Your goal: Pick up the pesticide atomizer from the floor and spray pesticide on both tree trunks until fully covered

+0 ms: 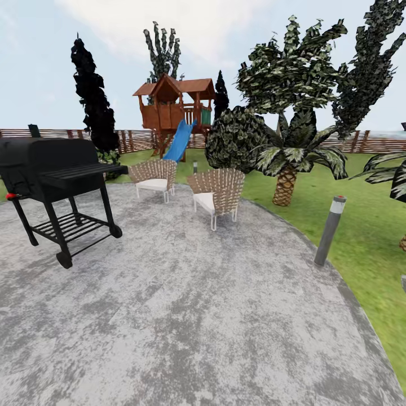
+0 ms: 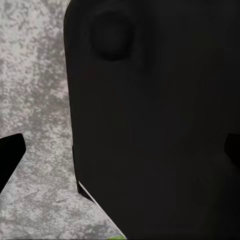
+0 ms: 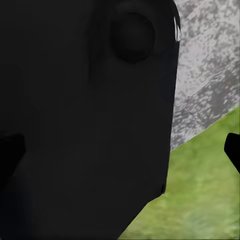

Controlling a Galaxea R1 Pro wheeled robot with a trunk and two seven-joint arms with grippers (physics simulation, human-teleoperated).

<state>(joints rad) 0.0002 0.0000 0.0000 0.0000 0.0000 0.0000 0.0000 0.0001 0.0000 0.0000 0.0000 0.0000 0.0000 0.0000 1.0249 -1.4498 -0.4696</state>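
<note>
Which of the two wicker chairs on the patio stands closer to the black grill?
The left wicker chair, the one further back toward the blue slide. The right wicker chair sits nearer the lawn, away from the grill.

Head camera looks level across patio — wrist cameras point down, sharing its paving.

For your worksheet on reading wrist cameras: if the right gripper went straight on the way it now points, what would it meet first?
Most likely the large dark robot body part directly ahead, between the finger tips at the frame edges. Past it lie the paved patio and lawn; depth is unclear.
</note>
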